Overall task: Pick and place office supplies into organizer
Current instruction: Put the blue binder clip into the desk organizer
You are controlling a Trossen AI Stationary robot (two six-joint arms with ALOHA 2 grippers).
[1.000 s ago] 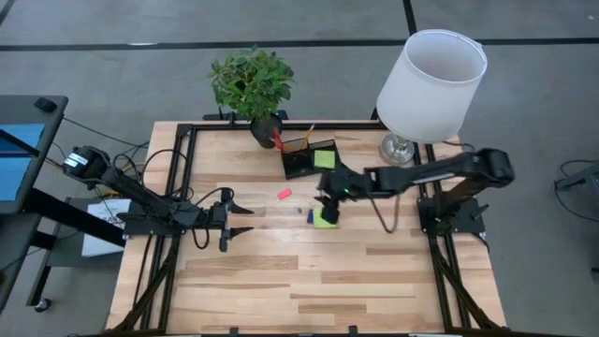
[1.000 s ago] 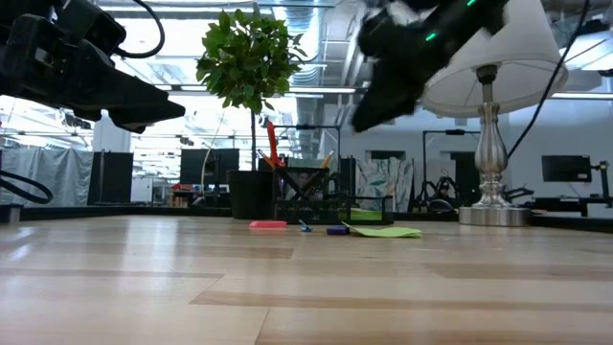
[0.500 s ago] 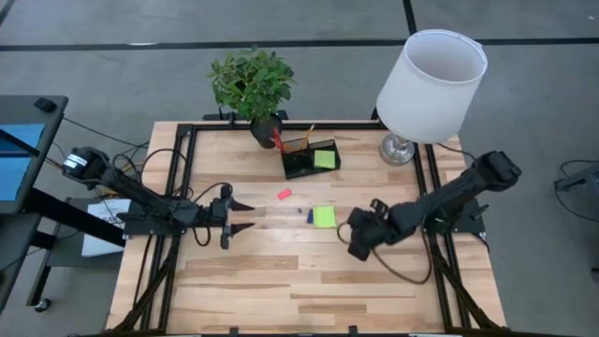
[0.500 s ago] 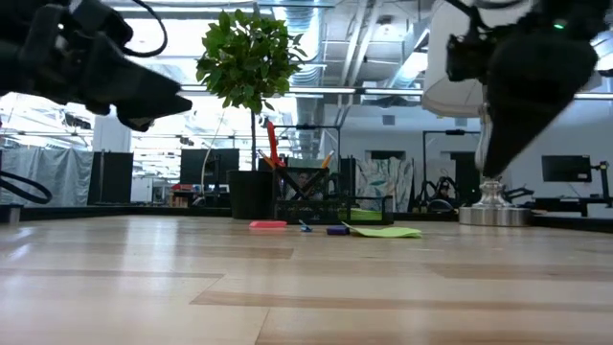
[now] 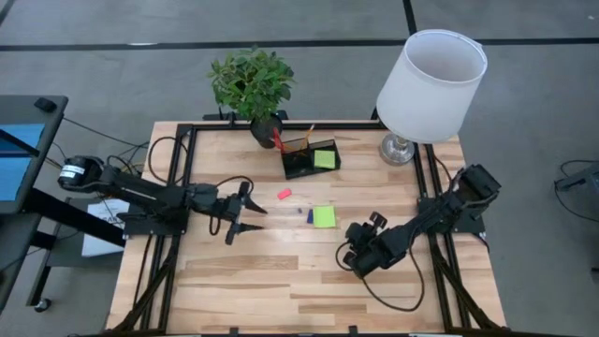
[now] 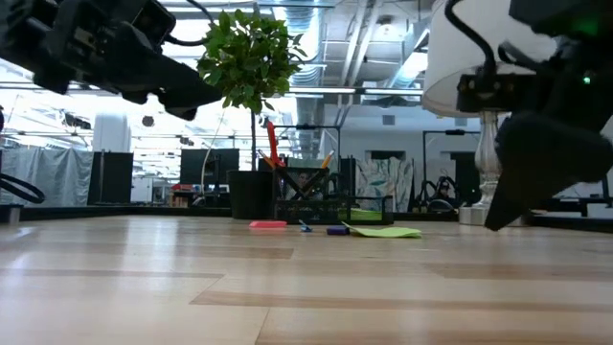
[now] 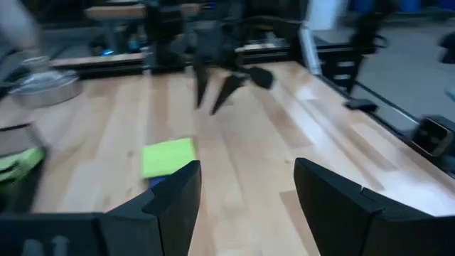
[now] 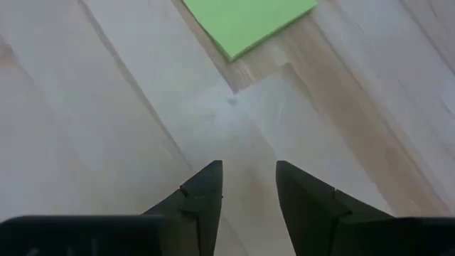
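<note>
Flat lime-green square sticky-note pad [image 5: 324, 216] lies on the wood table just in front of the smoky-black plastic organizer [image 5: 310, 159], which already holds a second green pad. Right gripper [image 5: 354, 258] sits further out from the organizer past that pad, fingers partly apart, holding nothing. Left gripper [image 5: 245, 212] is off to the organizer's left-front, wide open and empty.

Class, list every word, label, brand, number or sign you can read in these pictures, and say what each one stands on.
None can be read.
Sticky-note pad on the table: plain green, no writing.
Organizer, lamp shade, plant pot: no labels visible.
Background of the low view: any signs are too small to read.
</note>
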